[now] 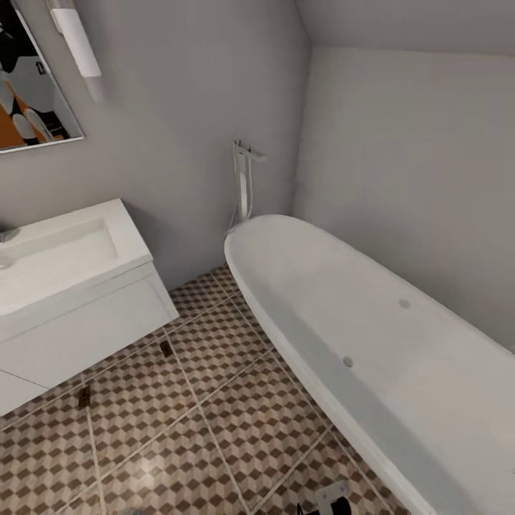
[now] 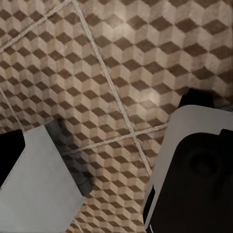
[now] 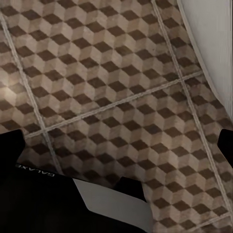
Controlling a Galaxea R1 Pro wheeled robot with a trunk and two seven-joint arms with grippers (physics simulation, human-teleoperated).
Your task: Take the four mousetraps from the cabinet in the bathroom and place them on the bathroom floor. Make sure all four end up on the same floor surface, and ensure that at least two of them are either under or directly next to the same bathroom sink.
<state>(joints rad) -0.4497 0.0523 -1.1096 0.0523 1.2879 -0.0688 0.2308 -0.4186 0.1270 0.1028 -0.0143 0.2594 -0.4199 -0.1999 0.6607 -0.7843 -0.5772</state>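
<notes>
1. Patterned bathroom floor fills the near ground; two small brown mousetraps lie on it just beside the sink.
2. Neither hand is clenched; both are open.
3. Risk, as I judge it: rolling past the bathtub could knock or crush those placed traps.

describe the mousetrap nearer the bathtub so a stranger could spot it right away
Start at the white sink on the left wall and drop to the patterned bathroom floor just below its cupboard front. Two small dark brown mousetraps lie there close to the cupboard. The one you want sits near the cupboard's bathtub-side corner, closer to the bathtub than its twin.
</notes>
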